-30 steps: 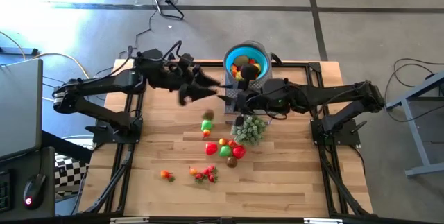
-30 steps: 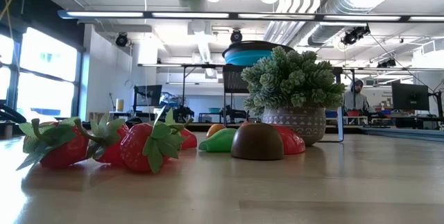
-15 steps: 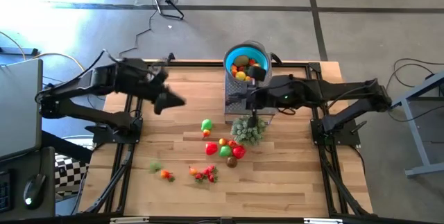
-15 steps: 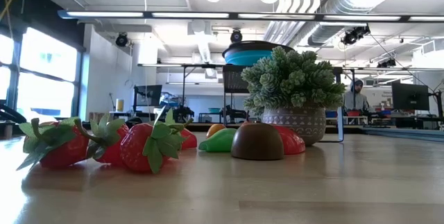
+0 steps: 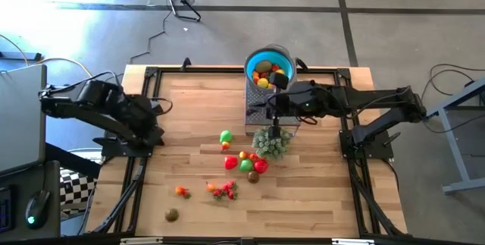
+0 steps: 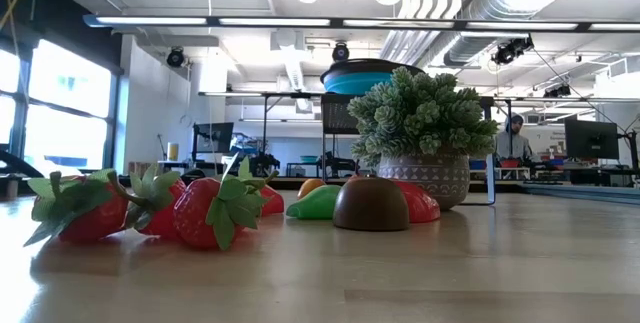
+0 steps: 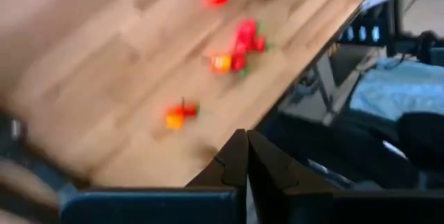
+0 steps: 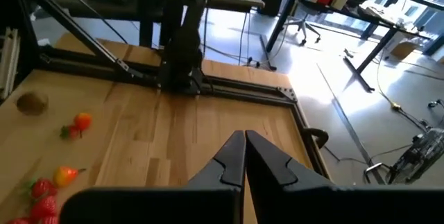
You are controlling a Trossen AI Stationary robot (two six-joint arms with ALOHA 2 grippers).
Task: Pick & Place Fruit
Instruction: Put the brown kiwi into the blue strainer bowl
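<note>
Small toy fruits lie on the wooden table: a green one (image 5: 225, 136), a red, green and brown cluster (image 5: 247, 162), strawberries (image 5: 223, 190), an orange one (image 5: 182, 192) and a brown one (image 5: 172, 215) near the front left. More fruit fills the blue bowl (image 5: 269, 66), which stands raised at the far edge. My left gripper (image 7: 246, 149) is shut and empty, drawn back over the table's left edge (image 5: 158, 124). My right gripper (image 8: 244, 149) is shut and empty, hovering beside the bowl (image 5: 261, 110). Neither gripper shows in the low view.
A pale green bushy plant in a pot (image 5: 271, 140) stands just near of the bowl, under my right arm. Black frame rails (image 5: 144, 93) border the table. Bare wood lies at the far left and the near right.
My left gripper has pulled back from beside the bowl toward the table's left edge, sinking and rolling its wrist. A brown fruit that was in the air near it has travelled across the table and now rests near the front left corner. My right arm has stayed in place.
</note>
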